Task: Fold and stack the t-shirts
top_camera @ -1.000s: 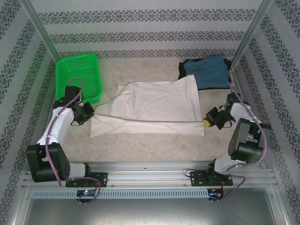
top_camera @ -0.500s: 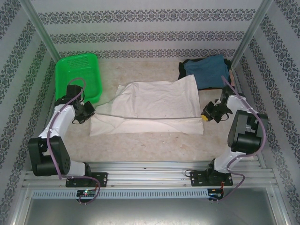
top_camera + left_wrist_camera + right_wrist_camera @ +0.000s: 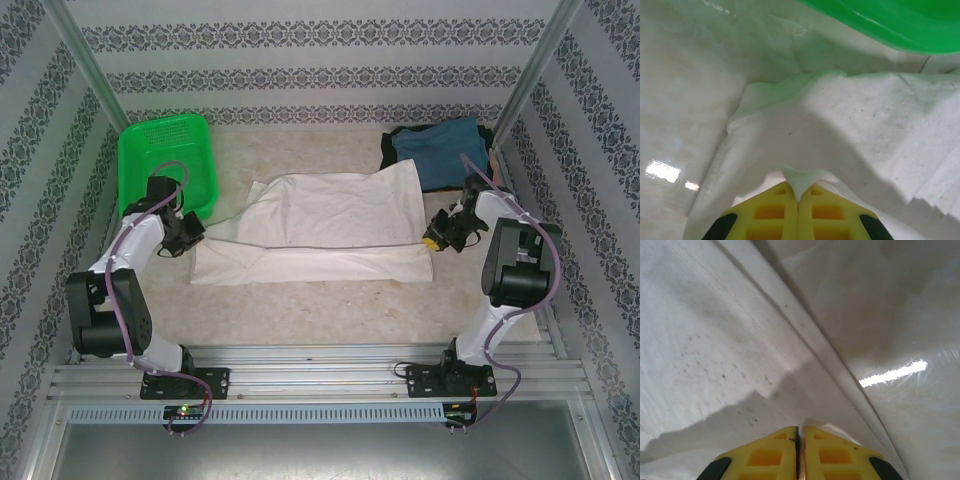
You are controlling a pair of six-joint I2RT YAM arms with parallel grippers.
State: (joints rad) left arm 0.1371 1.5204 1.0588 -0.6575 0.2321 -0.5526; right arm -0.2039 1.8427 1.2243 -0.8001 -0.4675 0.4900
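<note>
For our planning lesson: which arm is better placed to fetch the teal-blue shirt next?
Right, probably: both pinch the white shirt, but the right gripper is near the teal-blue shirt, the left gripper by the green basket.

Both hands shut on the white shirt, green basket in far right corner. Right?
No: the green basket sits in the far left corner, per the top external view. The left hand and the right hand are shut on the white shirt.
</note>
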